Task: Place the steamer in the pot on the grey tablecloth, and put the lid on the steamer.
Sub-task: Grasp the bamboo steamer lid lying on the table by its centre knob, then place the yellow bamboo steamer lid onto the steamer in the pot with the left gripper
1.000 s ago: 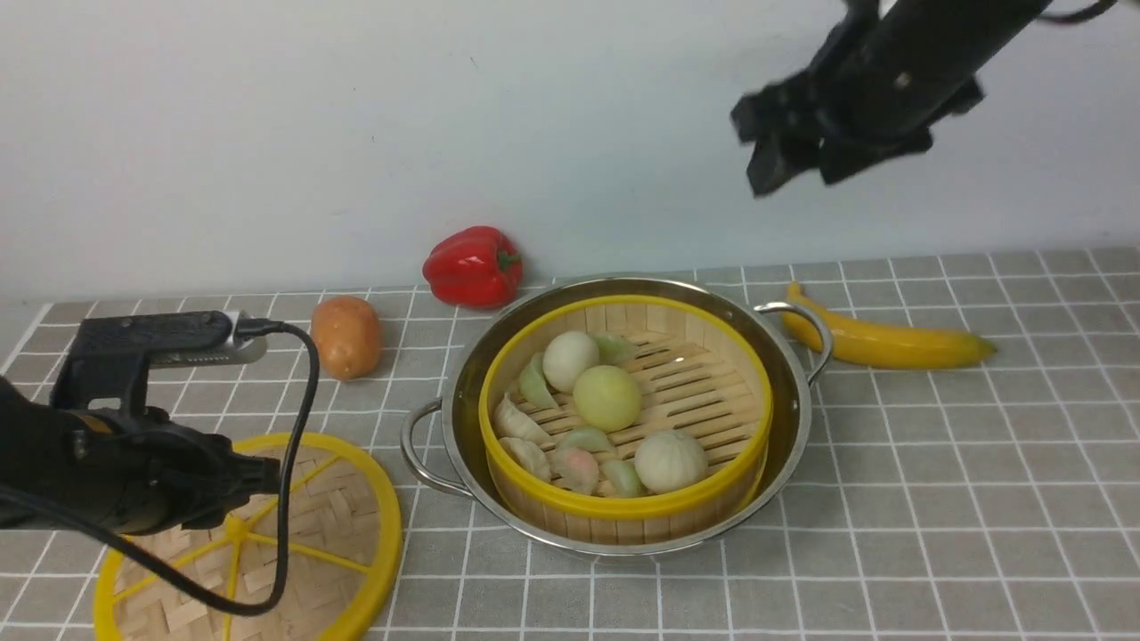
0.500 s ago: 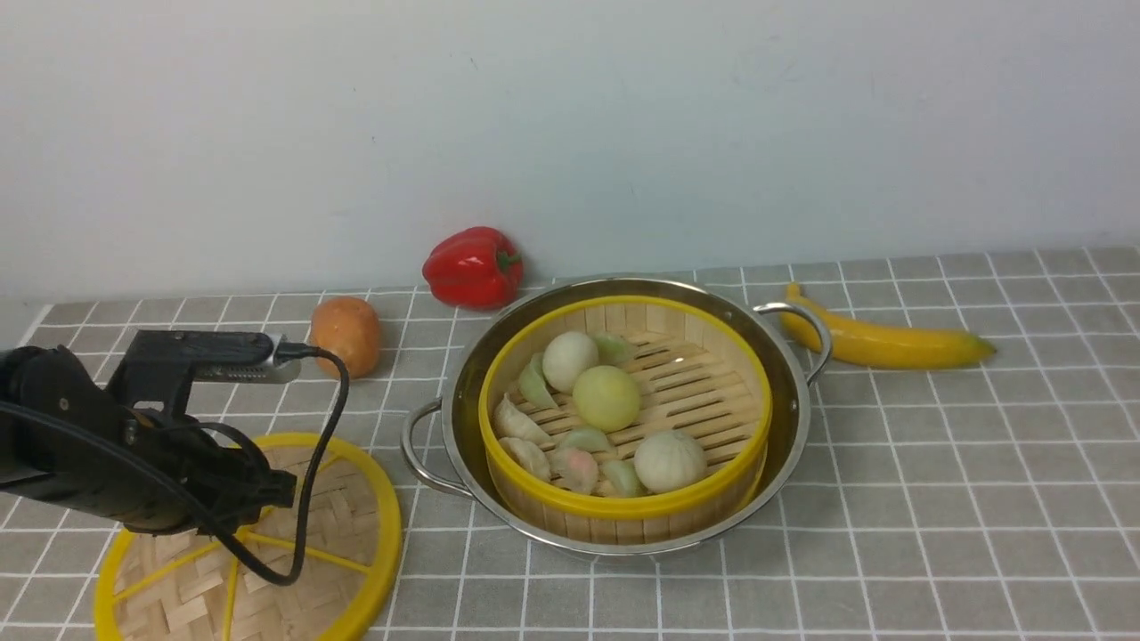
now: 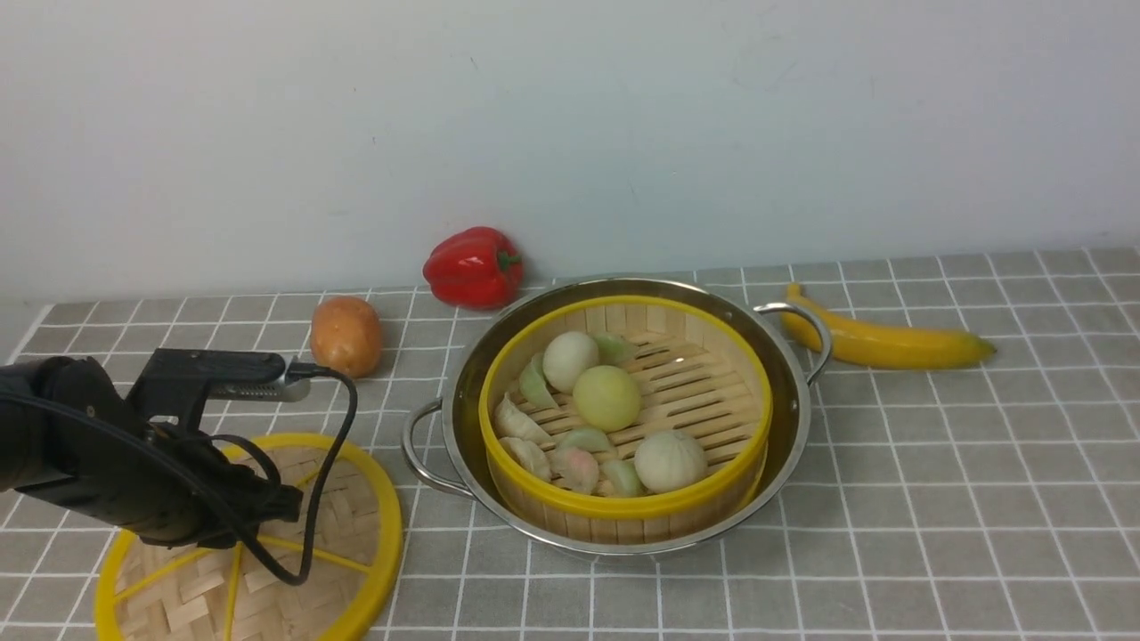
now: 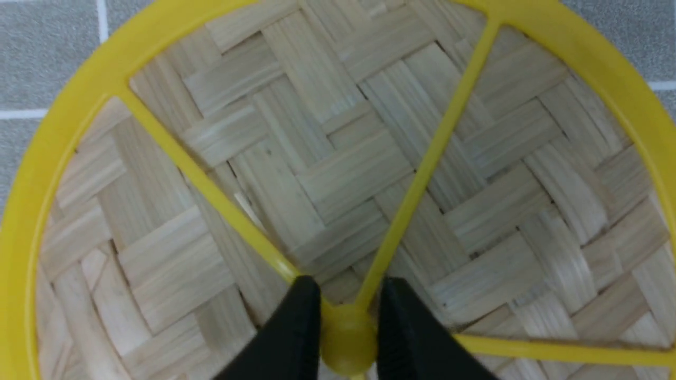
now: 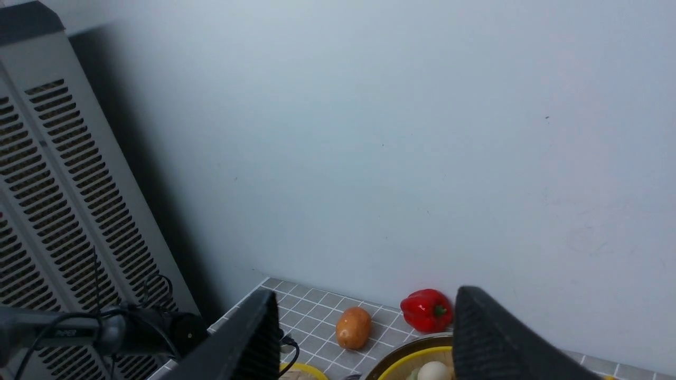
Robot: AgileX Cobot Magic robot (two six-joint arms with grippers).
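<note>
The lid point(image 3: 352, 543) lies flat on the grey tablecloth point(image 3: 935, 499), just left of the pot point(image 3: 795, 418). The left claw point(image 4: 348, 289) is placed at the lid's middle, its two black fingers point(image 4: 296, 327) clamped on either side of the yellow hub where the spokes meet. The steamer point(image 3: 623, 509), filled with buns point(image 3: 606, 397) and dumplings point(image 3: 519, 420), is seated uncovered inside the pot. The right claw point(image 5: 367, 295) is held high in the air, jaws spread wide around nothing.

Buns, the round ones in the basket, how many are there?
3, all in the steamer: a white bun at the back, a yellowish bun in the middle, a second white bun nearer the front. None seems hidden.
</note>
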